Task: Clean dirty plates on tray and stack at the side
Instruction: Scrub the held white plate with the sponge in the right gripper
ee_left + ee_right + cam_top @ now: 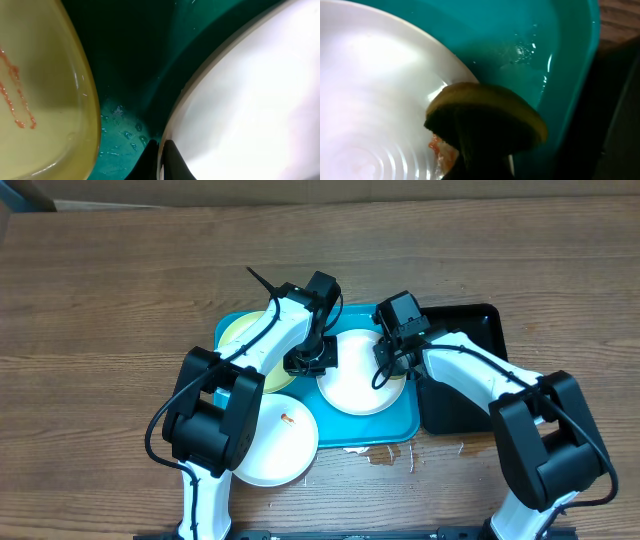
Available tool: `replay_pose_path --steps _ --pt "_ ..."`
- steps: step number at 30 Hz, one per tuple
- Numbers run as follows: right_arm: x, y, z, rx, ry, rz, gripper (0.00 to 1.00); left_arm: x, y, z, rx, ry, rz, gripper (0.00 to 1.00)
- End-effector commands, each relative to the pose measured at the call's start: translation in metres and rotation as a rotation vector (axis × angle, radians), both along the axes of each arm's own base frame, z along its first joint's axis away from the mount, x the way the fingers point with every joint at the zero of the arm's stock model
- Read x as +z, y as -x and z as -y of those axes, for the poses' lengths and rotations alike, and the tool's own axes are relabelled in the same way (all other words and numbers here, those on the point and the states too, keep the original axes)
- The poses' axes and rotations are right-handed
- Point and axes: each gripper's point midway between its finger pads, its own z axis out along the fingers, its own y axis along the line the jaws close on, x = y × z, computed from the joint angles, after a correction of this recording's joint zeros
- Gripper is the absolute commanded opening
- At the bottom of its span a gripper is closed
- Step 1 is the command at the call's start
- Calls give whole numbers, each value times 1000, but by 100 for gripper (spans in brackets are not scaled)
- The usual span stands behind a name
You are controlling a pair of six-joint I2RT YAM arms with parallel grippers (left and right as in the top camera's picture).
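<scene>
On the turquoise tray (402, 426) lies a white plate (355, 388), with a pale yellow-green plate (243, 335) at its left that carries an orange-red smear (15, 95). A second white plate (280, 448) with a small orange spot rests at the tray's front left corner, partly over the table. My left gripper (310, 362) is shut on the left rim of the middle white plate (250, 100). My right gripper (387, 365) is shut on a yellow-and-dark sponge (485, 117), pressed on that plate's right side beside an orange smear (439, 146).
A narrow black tray (470, 385) adjoins the turquoise tray on the right. Water drops (388, 456) lie on the wooden table in front of the tray, and the tray floor (125, 135) is wet.
</scene>
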Motion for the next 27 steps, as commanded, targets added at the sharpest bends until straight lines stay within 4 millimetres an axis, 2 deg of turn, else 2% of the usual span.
replay_pose_path --steps 1,6,15,19,22,27 --pt "-23 12 -4 23 -13 -79 4 -9 1 -10 -15 -46 -6 4" --pt "-28 27 -21 65 -70 -138 4 -9 1 -10 -15 -46 -5 4" --pt "-25 46 -54 146 -172 -190 4 -9 1 -10 -15 -46 -6 4" --pt "-22 43 -55 135 -189 -193 4 -9 1 -10 -15 -46 -6 4" --pt "-4 38 -62 136 -290 -218 4 -9 1 -10 -15 -46 -6 4" --pt "57 19 -75 149 -518 -222 4 -9 1 -10 -15 -46 -5 4"
